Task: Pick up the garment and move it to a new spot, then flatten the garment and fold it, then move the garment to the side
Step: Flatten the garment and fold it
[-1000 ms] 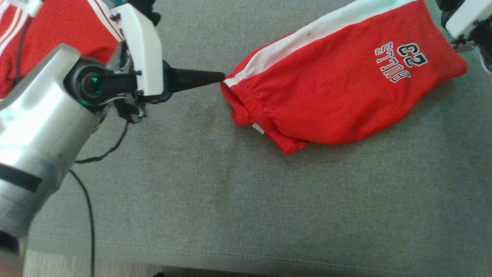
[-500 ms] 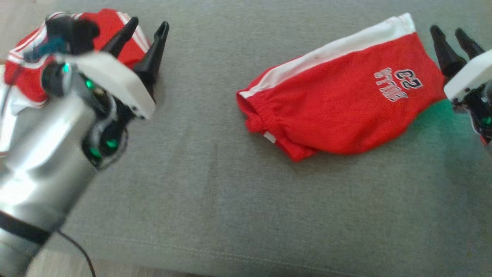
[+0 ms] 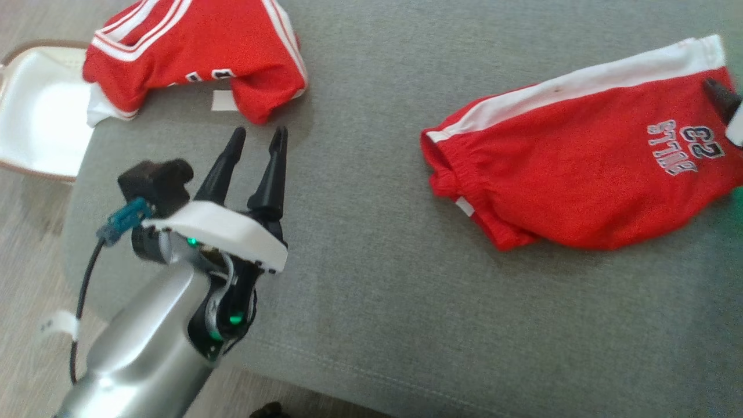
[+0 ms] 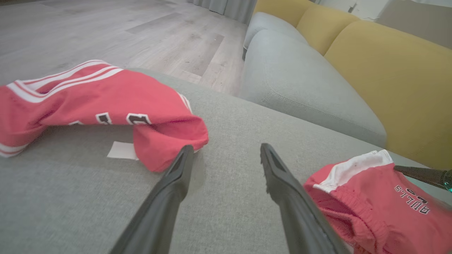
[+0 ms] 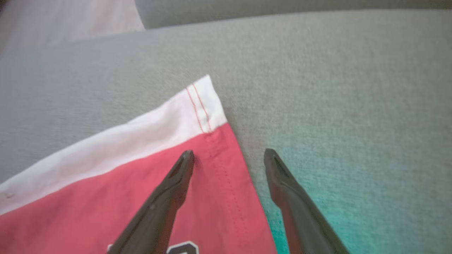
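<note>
The garment (image 3: 197, 52) lies crumpled at 11 o'clock in the head view, on the grey cushion (image 3: 371, 302) near its far-left edge. A small white label (image 3: 223, 100) shows at the hem. The left tool (image 3: 259, 132) is at 8 o'clock, jaws wide apart & empty, fingers pointing to 12, just short of the cloth. The right tool (image 5: 229, 152) at 3 o'clock is also spread & empty, astride a corner of the red shorts (image 3: 580, 174). Judgement: the garment is light, soft, prob. a bit slippery, w/ no stiffness, so it will sag and bunch. Best hold is approx. the hanging lobe at its 5 o'clock side, or a striped sleeve edge.
</note>
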Controlling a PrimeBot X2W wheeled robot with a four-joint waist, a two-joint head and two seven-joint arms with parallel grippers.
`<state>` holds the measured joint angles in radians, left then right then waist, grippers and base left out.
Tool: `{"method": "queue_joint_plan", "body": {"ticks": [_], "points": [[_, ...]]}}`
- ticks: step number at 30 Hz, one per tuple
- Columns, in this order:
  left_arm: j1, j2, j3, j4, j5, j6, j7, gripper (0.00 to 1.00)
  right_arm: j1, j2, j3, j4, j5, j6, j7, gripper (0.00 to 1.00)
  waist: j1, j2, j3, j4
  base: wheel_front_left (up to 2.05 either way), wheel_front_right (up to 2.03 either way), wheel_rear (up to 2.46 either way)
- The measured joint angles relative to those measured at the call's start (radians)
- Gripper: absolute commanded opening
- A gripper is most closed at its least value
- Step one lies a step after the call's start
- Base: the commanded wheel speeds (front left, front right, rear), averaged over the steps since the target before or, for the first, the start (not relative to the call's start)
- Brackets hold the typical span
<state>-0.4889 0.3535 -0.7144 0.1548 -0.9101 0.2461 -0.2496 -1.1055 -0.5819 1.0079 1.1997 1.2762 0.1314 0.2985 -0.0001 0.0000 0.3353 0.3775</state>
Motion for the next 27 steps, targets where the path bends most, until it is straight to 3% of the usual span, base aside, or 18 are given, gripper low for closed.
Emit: {"method": "queue_joint_plan", "body": {"ticks": [5, 14, 18, 19, 20, 21, 27], "points": [[0.051, -0.029, 0.046, -0.008, 0.033, -0.018, 0.0, 1.0, -0.025, 0.001, 0.0, 0.058, 0.01, 0.0, 0.116, 1.0, 0.0, 0.0, 0.008, 0.028, 0.0, 0.0, 0.0], [0.107, -0.073, 0.102, -0.007, 0.075, -0.037, 0.0, 1.0, -0.058, 0.016, -0.053, 0.081, 0.104, 0.0, 0.436, 1.0, 0.0, 0.0, 0.005, 0.031, 0.0, 0.0, 0.0], [0.124, -0.087, 0.114, -0.004, 0.088, -0.045, 0.0, 1.0, -0.063, 0.04, -0.052, 0.077, 0.108, 0.0, 0.46, 1.0, 0.0, 0.0, -0.001, 0.025, 0.0, 0.0, 0.0], [0.125, -0.089, 0.114, -0.002, 0.091, -0.046, 0.0, 1.0, -0.062, 0.04, -0.05, 0.074, 0.107, 0.0, 0.459, 0.8, 0.0, 0.0, -0.002, 0.025, 0.0, 0.0, 0.0], [0.126, -0.092, 0.115, 0.0, 0.093, -0.051, 0.0, 1.0, -0.062, 0.04, -0.044, 0.07, 0.1, 0.0, 0.454, 0.35, 0.0, 0.0, -0.003, 0.026, 0.0, 0.0, 0.0], [0.127, -0.095, 0.115, 0.003, 0.096, -0.053, 0.0, 1.0, -0.061, 0.041, -0.039, 0.066, 0.092, 0.0, 0.441, 0.0, 0.0, 0.0, -0.004, 0.027, 0.0, 0.0, 0.0], [0.138, -0.104, 0.122, 0.012, 0.109, -0.058, 0.0, 1.0, -0.027, 0.052, -0.034, 0.032, 0.086, 0.0, 0.358, 0.0, 0.0, 0.0, -0.016, 0.027, 0.0, 0.0, 0.0]]}}
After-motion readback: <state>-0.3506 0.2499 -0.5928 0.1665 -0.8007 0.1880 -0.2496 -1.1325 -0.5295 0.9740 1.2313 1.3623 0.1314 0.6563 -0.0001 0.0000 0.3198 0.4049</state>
